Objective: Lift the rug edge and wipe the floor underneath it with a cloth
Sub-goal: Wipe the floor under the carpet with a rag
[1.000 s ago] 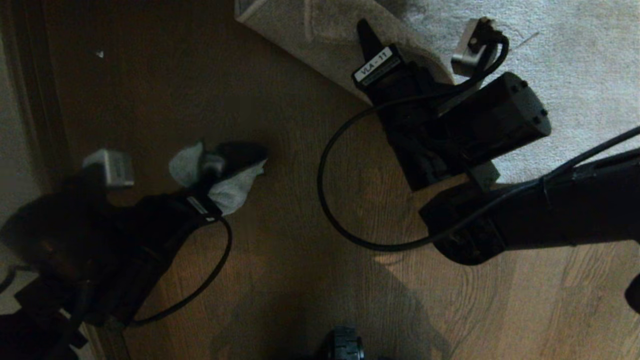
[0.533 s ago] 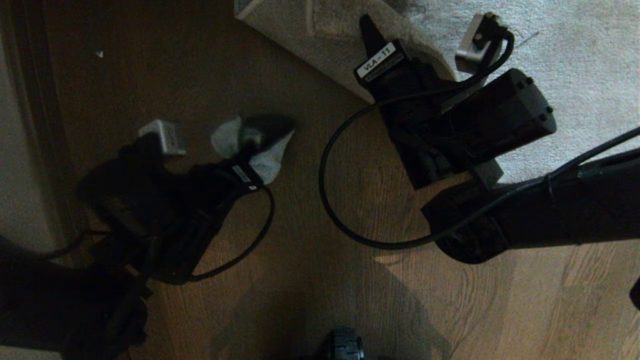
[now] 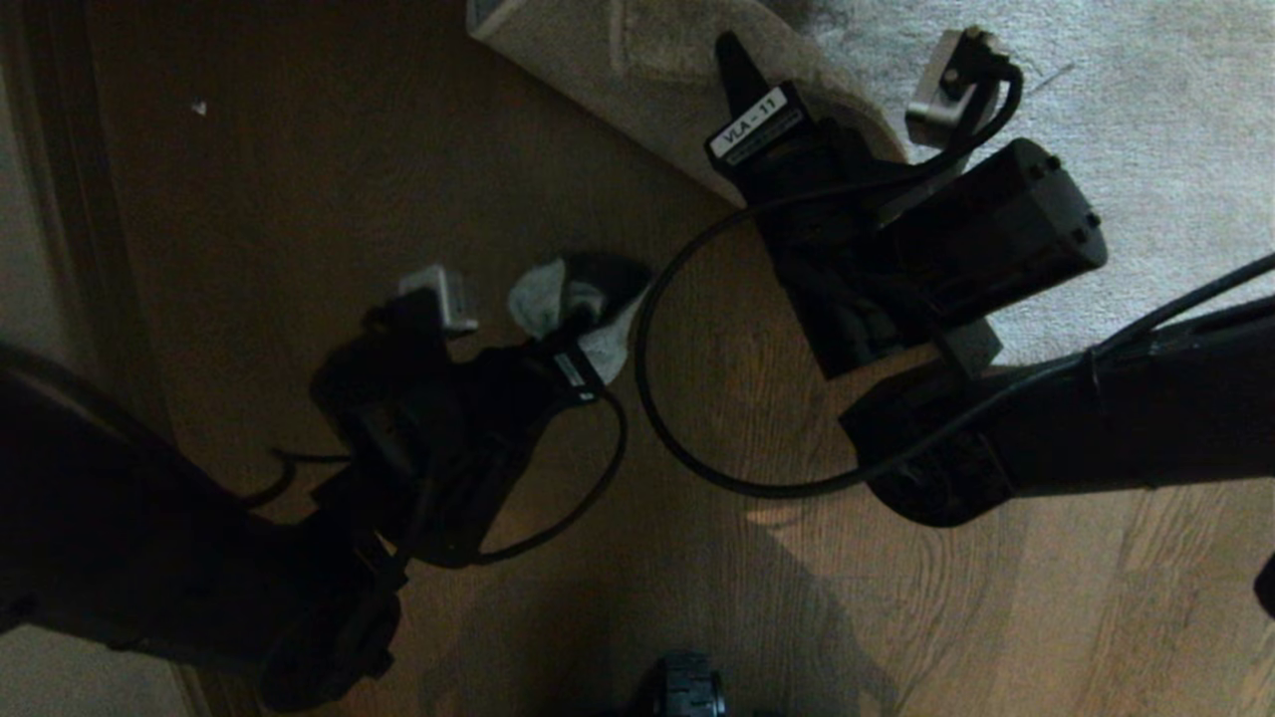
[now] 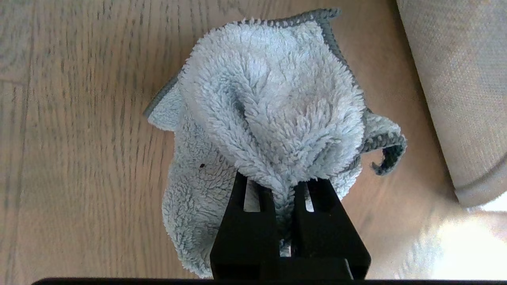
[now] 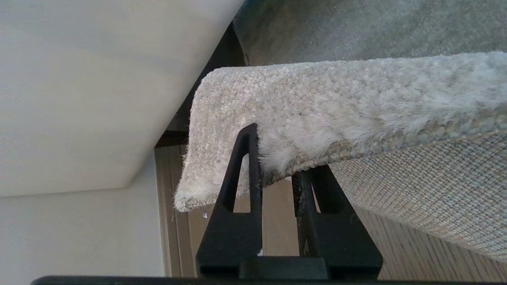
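Note:
My right gripper (image 3: 738, 72) (image 5: 277, 158) is shut on the rug edge (image 5: 317, 107) and holds it up off the floor (image 5: 277, 221), so the woven backing (image 5: 435, 190) shows. The lifted flap (image 3: 637, 70) of the grey-beige rug (image 3: 1146, 149) hangs at the top of the head view. Over the brown wood-grain floor (image 3: 299, 199) to the left, my left gripper (image 3: 588, 304) (image 4: 277, 190) is shut on the fluffy pale grey cloth (image 4: 269, 111) (image 3: 538, 294). The cloth bunches out ahead of the fingers against the planks (image 4: 79, 158), with the rug's border (image 4: 455, 79) close beside it.
A dark baseboard and pale wall (image 3: 60, 199) run down the left side. A small white speck (image 3: 199, 107) lies on the planks. The right arm's black cable (image 3: 647, 398) loops over the floor between the arms. A pale wall (image 5: 79, 99) stands beyond the lifted corner.
My left gripper has slid the cloth across the floor to the right and farther away, toward the lifted rug edge. The right gripper keeps its hold with hardly any movement.

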Controlling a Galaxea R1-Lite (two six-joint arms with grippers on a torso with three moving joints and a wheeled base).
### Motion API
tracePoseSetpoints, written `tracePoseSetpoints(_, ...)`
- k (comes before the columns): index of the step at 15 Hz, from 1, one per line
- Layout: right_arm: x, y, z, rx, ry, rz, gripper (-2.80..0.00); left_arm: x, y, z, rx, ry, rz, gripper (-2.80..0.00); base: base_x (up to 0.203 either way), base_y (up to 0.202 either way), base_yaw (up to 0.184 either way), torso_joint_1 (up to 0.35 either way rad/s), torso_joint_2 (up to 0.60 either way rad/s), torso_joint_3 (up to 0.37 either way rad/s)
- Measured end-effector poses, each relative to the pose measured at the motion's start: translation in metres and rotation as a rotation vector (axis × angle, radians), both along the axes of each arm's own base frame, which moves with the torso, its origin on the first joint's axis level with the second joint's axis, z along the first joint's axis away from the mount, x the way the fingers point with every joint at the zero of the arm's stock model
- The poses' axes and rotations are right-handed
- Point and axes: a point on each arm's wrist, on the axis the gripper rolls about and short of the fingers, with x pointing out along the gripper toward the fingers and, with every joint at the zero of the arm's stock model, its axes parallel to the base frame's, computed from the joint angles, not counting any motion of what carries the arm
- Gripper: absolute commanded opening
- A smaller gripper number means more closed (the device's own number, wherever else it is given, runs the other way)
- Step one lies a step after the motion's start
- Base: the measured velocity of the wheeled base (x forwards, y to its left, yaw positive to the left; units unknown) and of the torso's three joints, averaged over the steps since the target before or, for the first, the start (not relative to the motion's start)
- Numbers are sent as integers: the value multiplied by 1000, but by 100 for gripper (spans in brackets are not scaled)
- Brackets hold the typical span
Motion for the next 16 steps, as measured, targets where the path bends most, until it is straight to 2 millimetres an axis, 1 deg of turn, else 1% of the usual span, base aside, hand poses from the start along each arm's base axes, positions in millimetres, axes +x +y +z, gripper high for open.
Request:
tracePoseSetpoints(3, 0, 0, 0, -2, 1, -1, -280, 13, -1, 2, -17, -16, 45, -280, 0, 0, 0, 0, 0, 0)
tracePoseSetpoints(6, 0, 0, -1, -4, 2, -3, -280, 31, 10, 12, -41, -52, 109, -280, 0, 0, 0, 0, 0, 0)
tracePoseSetpoints(10, 0, 0, -2, -6, 3, -4, -280, 49, 28, 30, -80, -112, 182, -280, 0, 0, 0, 0, 0, 0)
tracePoseSetpoints(13, 0, 1, -5, -16, 12, -2, -280, 52, 46, 41, -96, -142, 234, -280, 0, 0, 0, 0, 0, 0)
tracePoseSetpoints(16, 0, 1, -6, -18, 14, -1, -280, 53, 71, 54, -112, -173, 304, -280, 0, 0, 0, 0, 0, 0)
